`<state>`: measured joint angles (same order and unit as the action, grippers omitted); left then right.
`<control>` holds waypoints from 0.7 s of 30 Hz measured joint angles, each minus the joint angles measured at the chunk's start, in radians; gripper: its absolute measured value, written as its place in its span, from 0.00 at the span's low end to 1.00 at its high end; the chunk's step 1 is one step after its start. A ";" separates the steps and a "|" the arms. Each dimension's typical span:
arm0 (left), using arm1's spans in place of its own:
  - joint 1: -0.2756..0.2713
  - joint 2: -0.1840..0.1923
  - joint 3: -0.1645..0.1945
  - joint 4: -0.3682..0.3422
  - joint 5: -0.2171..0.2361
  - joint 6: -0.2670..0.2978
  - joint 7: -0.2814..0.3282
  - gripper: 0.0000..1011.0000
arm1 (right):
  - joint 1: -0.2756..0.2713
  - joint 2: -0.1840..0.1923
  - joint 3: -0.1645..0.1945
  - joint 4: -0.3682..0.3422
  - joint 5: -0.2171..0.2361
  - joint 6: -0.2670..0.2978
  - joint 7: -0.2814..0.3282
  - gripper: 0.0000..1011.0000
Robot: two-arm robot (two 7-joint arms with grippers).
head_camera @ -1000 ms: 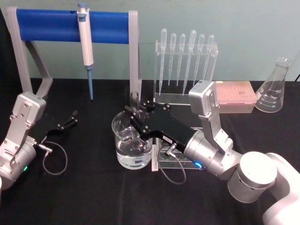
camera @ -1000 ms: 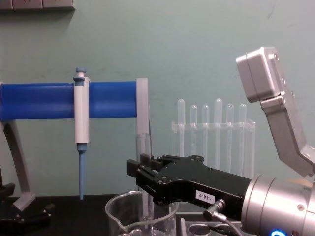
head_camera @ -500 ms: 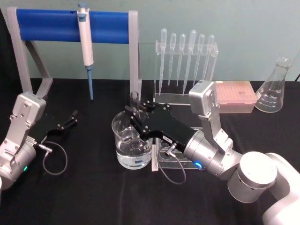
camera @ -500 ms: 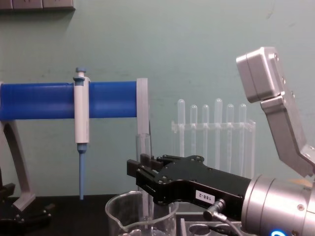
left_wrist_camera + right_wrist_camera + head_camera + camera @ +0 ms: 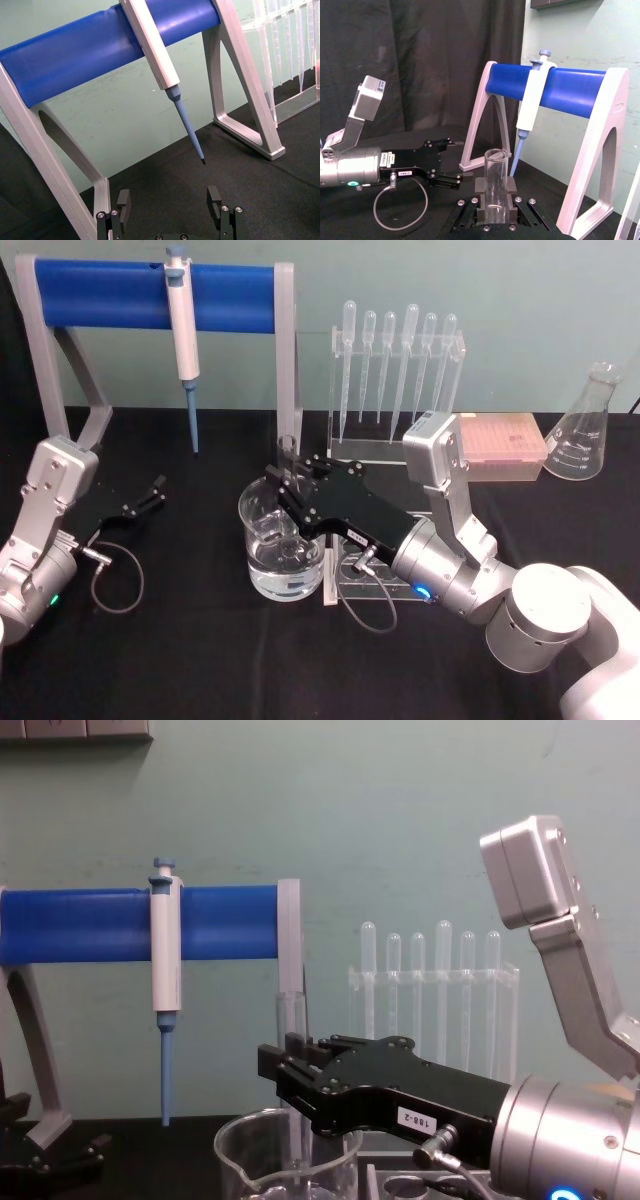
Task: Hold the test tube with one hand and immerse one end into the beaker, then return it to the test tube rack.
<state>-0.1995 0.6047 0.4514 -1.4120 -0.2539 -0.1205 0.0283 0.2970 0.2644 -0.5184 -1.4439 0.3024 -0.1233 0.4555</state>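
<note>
White label (image 5: 418, 1120) on right claw (image 5: 287, 1065): reads "188-2". Other markings illegible.

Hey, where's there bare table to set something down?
The table is bare along the front, between the left gripper and the beaker, and on the right, before the flask. The centre is crowded: the right gripper holds the test tube at the beaker.
</note>
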 joint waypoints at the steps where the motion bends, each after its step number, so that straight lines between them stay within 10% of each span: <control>1: 0.000 0.000 0.000 0.000 0.000 0.000 0.000 0.99 | 0.000 0.000 0.000 0.000 0.000 0.000 0.000 0.23; 21: 0.000 0.000 0.000 0.000 0.000 0.000 0.000 0.99 | 0.000 0.000 0.000 0.000 0.000 0.000 0.000 0.23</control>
<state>-0.1996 0.6047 0.4514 -1.4120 -0.2539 -0.1205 0.0283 0.2970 0.2644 -0.5184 -1.4440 0.3024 -0.1232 0.4555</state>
